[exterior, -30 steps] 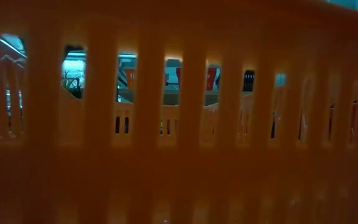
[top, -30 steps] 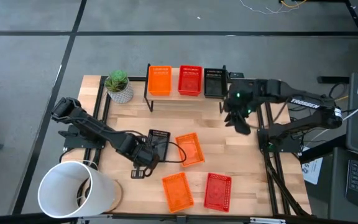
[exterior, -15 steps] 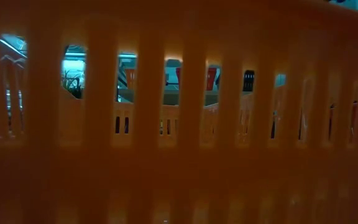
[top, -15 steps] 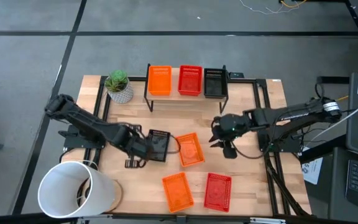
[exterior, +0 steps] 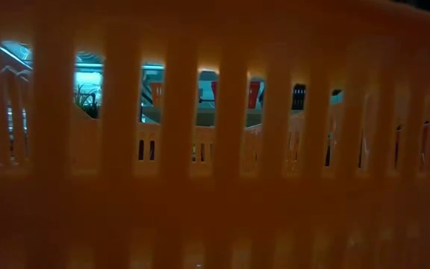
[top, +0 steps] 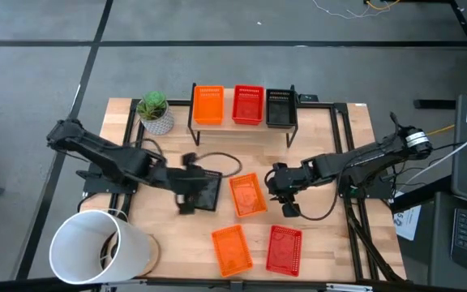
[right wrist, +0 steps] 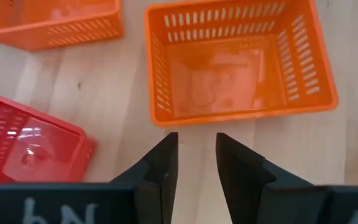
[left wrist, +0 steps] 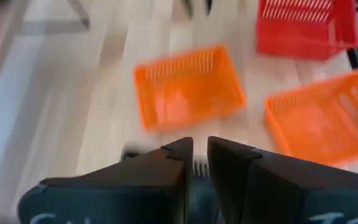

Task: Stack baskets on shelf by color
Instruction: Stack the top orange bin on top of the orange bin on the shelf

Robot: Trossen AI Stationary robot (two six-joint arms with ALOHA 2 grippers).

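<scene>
A black basket (top: 209, 191) lies left of the table's middle, with my left gripper (top: 188, 193) shut above its left side. Just right of it sits an orange basket (top: 246, 195). My right gripper (top: 276, 185) hovers at that basket's right side; in the right wrist view it (right wrist: 196, 155) is open by a narrow gap, just short of the basket's wall (right wrist: 241, 115). The shelf (top: 228, 107) at the far edge carries one orange, one red and one black basket. Another orange basket (top: 231, 247) and a red one (top: 284, 247) rest near the near edge. My left gripper (left wrist: 199, 155) has nothing in the narrow gap between its fingers, high above the black basket's left side. The fingers come slanting down from the table's left. The picture is blurred.
A white bucket (top: 96, 247) lies at the near left corner and a potted plant (top: 154, 112) stands left of the shelf. The low view is blocked by an orange basket's wall (exterior: 215, 187). Black frame rails run along both table sides.
My right gripper has come away from the shelf's right end and travelled toward the near edge and left, down to the middle orange basket. My left gripper has moved from the black basket's near left corner toward the far edge, to high above its left wall.
</scene>
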